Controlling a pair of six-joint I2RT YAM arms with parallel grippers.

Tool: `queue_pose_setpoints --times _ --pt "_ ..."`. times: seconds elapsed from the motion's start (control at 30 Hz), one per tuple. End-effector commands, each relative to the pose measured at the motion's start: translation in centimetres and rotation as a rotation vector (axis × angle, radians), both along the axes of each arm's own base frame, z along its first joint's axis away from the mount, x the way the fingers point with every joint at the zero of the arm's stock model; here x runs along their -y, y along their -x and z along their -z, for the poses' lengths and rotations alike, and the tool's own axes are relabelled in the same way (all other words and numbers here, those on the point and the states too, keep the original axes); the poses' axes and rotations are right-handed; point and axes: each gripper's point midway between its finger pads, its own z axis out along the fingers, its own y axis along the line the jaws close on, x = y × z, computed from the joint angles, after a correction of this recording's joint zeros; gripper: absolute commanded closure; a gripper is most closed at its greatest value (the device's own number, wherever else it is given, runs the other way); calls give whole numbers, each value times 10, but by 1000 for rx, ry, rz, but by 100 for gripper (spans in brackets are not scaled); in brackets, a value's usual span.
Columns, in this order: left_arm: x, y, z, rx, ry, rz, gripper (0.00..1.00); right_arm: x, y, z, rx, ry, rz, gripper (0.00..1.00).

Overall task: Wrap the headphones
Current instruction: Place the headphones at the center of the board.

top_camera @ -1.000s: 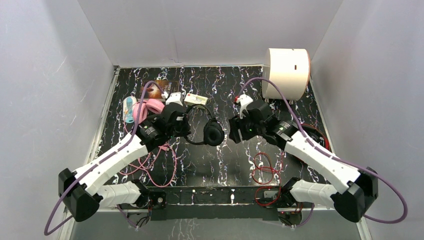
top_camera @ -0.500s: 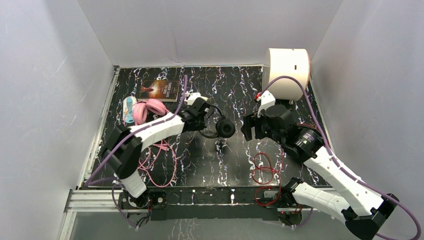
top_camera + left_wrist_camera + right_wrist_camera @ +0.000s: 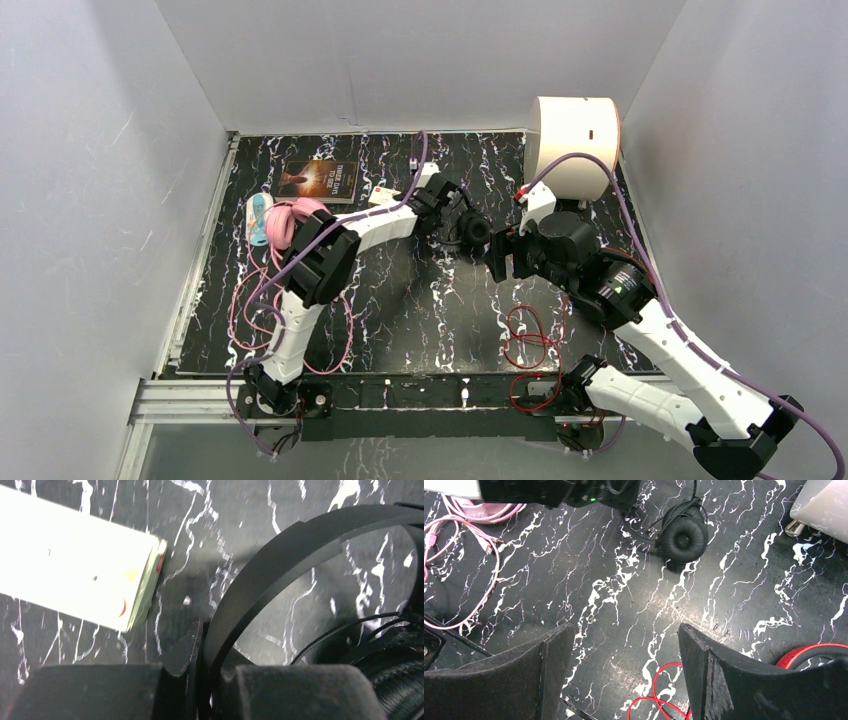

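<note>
— What was hard to make out?
— Mostly the red headset point(image 3: 796, 653). It sat at 3 o'clock on the table point(image 3: 400, 300). From above, the right arm covered nearly all of it. The right wrist camera caught only a red arc, cut off at that view's 4 o'clock corner. The pink headset point(image 3: 295, 218), at 10 o'clock, was partly behind the left arm.
— And the black headset point(image 3: 472, 230)?
— At 1 o'clock from the table's middle, with one round ear cup facing up. From above I could not tell how the left gripper point(image 3: 201, 674) met it. The left wrist camera settled that: both pads were pressed onto the flat black headband, which arched away toward 2 o'clock. The ear cup was blurred and cropped at 4 o'clock.
— The right gripper point(image 3: 623, 630)?
— Spread wide with nothing between its fingers, hanging over the table at 5 o'clock of the black ear cup.
— Any containers?
— One white drum point(image 3: 575, 140) at 2 o'clock. No view showed its inside.
— Cables?
— A pink cable point(image 3: 349, 330) looped at 8 o'clock, and a red cable point(image 3: 525, 338) coiled at 4 o'clock.
— Did any view show something the others missed?
— Only the left wrist view showed the white box point(image 3: 75, 580) up close, its print washed out. Only the top view showed the book point(image 3: 320, 178), at 11 o'clock.
</note>
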Motion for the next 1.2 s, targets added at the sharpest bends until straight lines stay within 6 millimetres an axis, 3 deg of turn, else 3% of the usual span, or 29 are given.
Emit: queue_pose_setpoints --times 0.0,0.13,0.3,0.4,0.53,0.67,0.77,0.8,0.93,1.03,1.17 --pt "0 -31 -2 80 -68 -14 100 -5 -4 -13 47 -33 -14 16" --pt "4 -48 15 91 -134 4 100 -4 -3 -21 62 -34 -17 15" --pt "3 -65 13 122 -218 15 96 -2 -2 -32 93 -46 -23 15" --pt "1 -65 9 124 -232 20 86 -4 -1 -38 103 -55 -42 15" --pt "4 -60 1 109 -204 61 52 -7 -1 -42 108 -54 -58 15" --pt "9 -51 -14 86 -167 110 39 -10 -1 -42 101 -58 -67 15" --pt "13 -43 -42 81 -129 156 30 -10 0 -43 104 -64 -67 15" --pt "14 -41 -59 91 -112 166 20 -9 0 -44 106 -65 -67 15" --pt "7 -24 -109 86 -41 209 3 -10 0 -47 114 -71 -72 15" --pt "-8 -2 -147 84 17 232 2 -11 0 -47 114 -66 -79 15" --pt "-30 46 -192 66 89 304 2 -11 1 -45 119 -50 -97 14"
